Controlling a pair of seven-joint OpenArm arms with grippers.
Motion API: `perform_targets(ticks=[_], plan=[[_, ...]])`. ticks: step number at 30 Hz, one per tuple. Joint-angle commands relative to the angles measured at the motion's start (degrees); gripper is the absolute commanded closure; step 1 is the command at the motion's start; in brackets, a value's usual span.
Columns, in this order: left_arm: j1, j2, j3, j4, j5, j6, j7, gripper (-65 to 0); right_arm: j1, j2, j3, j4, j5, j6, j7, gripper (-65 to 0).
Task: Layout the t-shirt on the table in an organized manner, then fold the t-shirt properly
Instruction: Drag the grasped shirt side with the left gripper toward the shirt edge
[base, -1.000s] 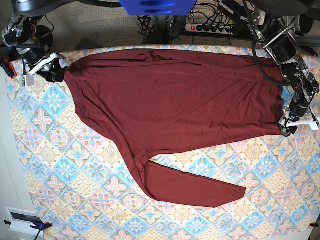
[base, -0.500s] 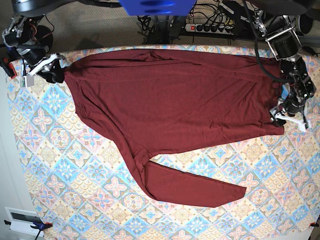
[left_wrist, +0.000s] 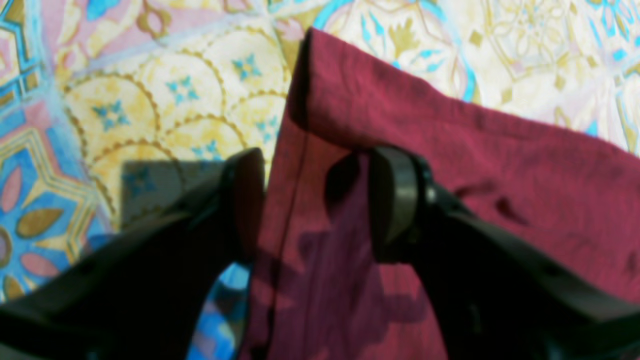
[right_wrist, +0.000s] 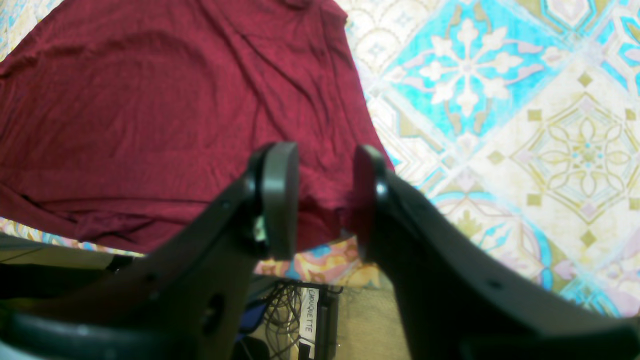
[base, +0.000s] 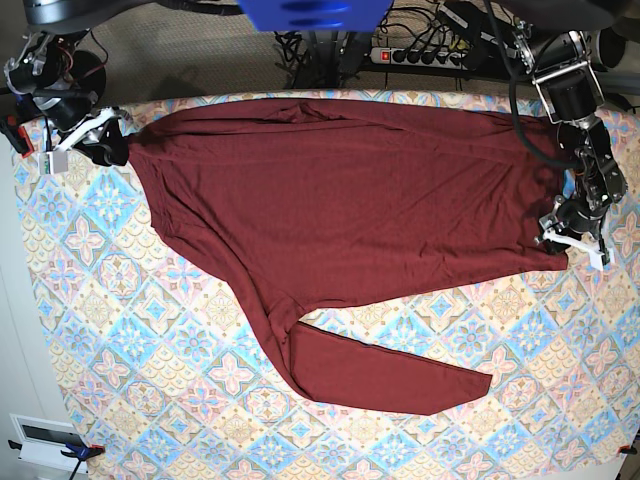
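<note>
The dark maroon t-shirt (base: 350, 200) lies spread across the patterned table (base: 120, 330), with one long sleeve (base: 390, 375) trailing toward the front. My left gripper (base: 572, 240) is at the shirt's near right corner. In the left wrist view the left gripper (left_wrist: 320, 200) is open, its fingers (left_wrist: 395, 200) straddling the t-shirt's edge (left_wrist: 450, 150). My right gripper (base: 100, 145) is at the shirt's far left corner by the table edge. In the right wrist view the right gripper (right_wrist: 322, 200) is part open above the t-shirt (right_wrist: 150, 110).
Behind the table's far edge are a power strip (base: 430, 55) and tangled cables. A white box (base: 45, 440) sits off the front left corner. Below the right gripper the floor and cables (right_wrist: 300, 310) show past the table edge.
My left gripper has moved in from off the shirt's right side onto its lower right corner, and its jaws have narrowed slightly. The right gripper and the shirt have stayed put.
</note>
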Motion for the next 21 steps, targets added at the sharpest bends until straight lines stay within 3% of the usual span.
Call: perform_targets(ticks=[1,5,11,17,21], plan=[[-1.1,0.0,0.1,-0.4,-0.3,0.0,1.4,-28.1,0.0,1.0,0.4,0.9,1.2,0.2,1.3,-17.7],[-2.0,0.8,0.2,-1.1,-0.3,-0.1,1.4,-22.7,-0.1,1.0,0.4,1.0,1.2,0.2,1.2,-17.7],[-2.1,2.2,0.2,-0.8,-0.5,-0.1,1.4,-7.2,-0.3,1.0,0.4,1.2,1.2,0.2,1.2,-17.7],[-2.1,2.2,0.2,0.0,-0.7,-0.1,1.4,0.0,-0.4,1.0,0.5,1.2,1.2,1.8,1.2,-17.7],[-1.0,2.1,-0.2,4.0,-0.8,-0.1,1.4,0.0,0.0,1.0,0.3,1.2,1.2,1.9,1.2,-17.7]])
